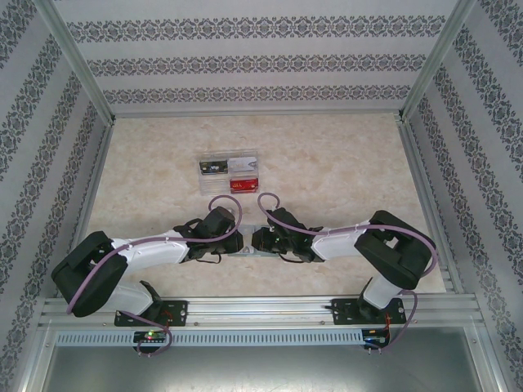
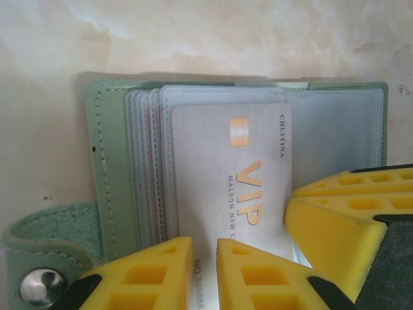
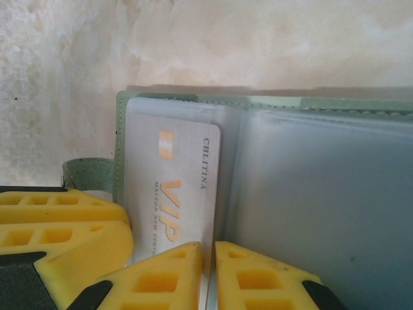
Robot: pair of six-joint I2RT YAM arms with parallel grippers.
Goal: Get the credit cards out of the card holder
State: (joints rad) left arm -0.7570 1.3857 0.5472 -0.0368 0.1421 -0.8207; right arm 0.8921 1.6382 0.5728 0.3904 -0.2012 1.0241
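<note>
One silvery VIP credit card (image 2: pixel 239 174) sits in a clear plastic sleeve of the card holder (image 2: pixel 106 161), soft mint-green leather with stitching, lying open on the marbled table (image 2: pixel 193 32). Left gripper (image 2: pixel 204 252) and right gripper (image 3: pixel 208 252) sit at its near edge, yellow jaws nearly closed; can't tell if they're pinching anything.

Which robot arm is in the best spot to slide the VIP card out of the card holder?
Probably left. The left end effector sits over the near end of the VIP card; the right end effector is off at its edge, by the fold.
</note>
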